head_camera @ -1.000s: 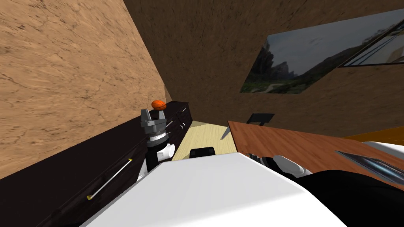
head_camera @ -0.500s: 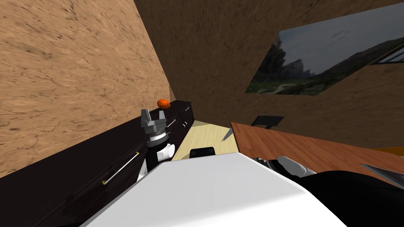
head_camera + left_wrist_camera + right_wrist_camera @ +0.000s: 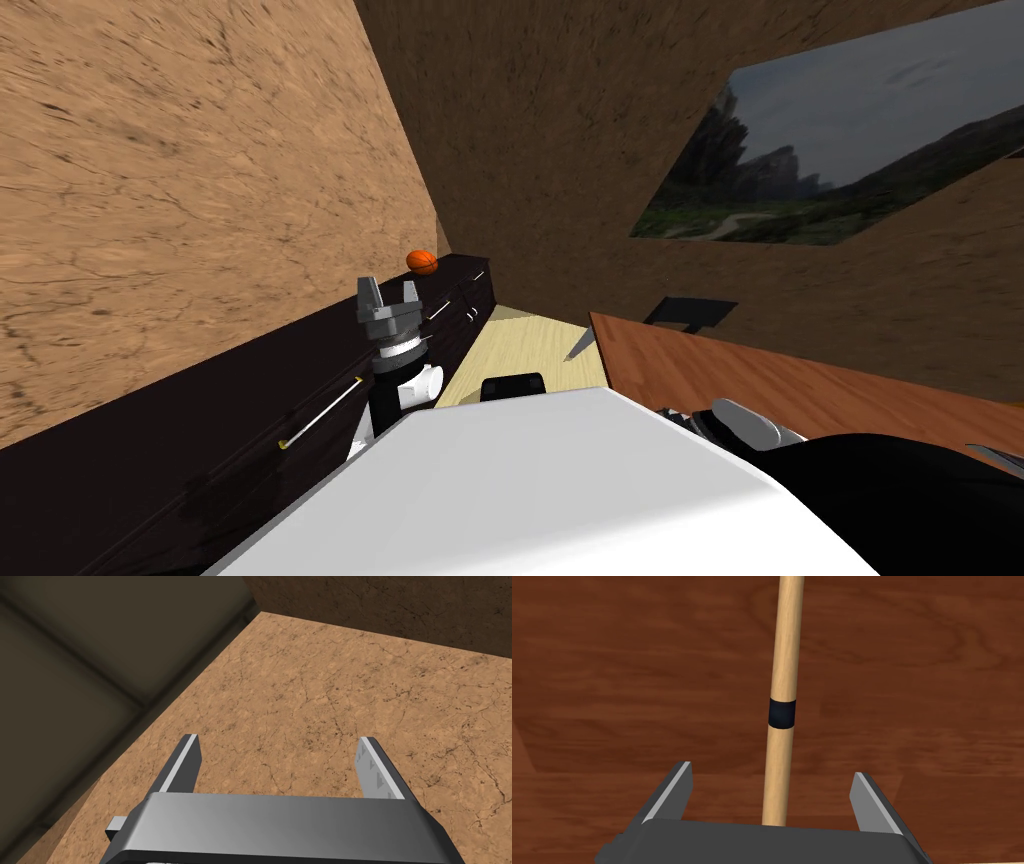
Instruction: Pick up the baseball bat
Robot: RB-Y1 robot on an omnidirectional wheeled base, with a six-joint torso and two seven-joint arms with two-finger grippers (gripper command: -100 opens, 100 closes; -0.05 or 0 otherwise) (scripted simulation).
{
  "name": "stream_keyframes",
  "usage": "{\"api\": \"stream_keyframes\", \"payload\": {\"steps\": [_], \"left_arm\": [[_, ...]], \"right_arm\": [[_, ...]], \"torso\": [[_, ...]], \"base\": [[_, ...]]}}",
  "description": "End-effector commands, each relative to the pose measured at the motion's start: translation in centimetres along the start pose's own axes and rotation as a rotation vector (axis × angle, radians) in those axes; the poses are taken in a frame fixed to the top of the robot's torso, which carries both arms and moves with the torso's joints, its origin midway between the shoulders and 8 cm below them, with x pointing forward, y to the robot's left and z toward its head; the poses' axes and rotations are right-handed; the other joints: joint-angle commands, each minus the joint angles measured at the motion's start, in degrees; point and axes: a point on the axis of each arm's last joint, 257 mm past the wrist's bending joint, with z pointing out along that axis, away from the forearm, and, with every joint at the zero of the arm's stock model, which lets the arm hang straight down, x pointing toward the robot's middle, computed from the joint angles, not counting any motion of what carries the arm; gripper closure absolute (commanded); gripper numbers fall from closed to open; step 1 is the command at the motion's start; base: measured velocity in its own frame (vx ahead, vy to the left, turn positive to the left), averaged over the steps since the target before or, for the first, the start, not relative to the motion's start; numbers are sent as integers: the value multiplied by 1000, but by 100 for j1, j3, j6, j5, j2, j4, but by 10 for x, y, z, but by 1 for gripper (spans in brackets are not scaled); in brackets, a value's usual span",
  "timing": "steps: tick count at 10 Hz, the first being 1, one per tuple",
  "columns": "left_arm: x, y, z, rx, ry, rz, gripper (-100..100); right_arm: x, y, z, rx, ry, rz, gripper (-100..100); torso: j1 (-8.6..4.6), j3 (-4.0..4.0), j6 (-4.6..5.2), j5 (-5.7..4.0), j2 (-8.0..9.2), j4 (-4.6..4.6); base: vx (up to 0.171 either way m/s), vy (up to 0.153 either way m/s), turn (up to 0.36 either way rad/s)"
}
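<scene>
The baseball bat [image 3: 785, 651] is a pale wooden shaft with a black band [image 3: 782, 713]. It lies on a reddish-brown wooden tabletop [image 3: 612, 676]. My right gripper [image 3: 772, 773] is open just above it. The shaft runs lengthwise down the middle of the gap, and neither finger touches it. My left gripper [image 3: 388, 290] is raised beside the dark cabinet, open with nothing between its fingers [image 3: 375, 768].
A long dark cabinet [image 3: 200, 450] runs along the brown wall at my left, carrying an orange ball [image 3: 422, 261], with a thin drawer handle with yellow ends on its front. The wooden table [image 3: 760, 375] is at my right, a dark chair [image 3: 690, 310] behind it. Pale floor [image 3: 520, 350] lies between.
The whole head view has shifted, so I have moved: the wall picture slid right and the drawer handle on the cabinet slid up and right. My left arm keeps its pose.
</scene>
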Motion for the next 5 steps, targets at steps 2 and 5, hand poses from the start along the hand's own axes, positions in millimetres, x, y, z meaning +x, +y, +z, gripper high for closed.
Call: {"api": "stream_keyframes", "payload": {"steps": [2,5], "left_arm": [[0,0,0,0,0,0,0],[0,0,0,0,0,0,0]], "right_arm": [[-2,19,9,1,-6,6,-100],[-7,59,23,-6,-22,24,-100]], "torso": [[0,0,0,0,0,0],[-25,-14,0,-5,-24,-5]], "base": [[18,-13,57],[74,-67,116]]}}
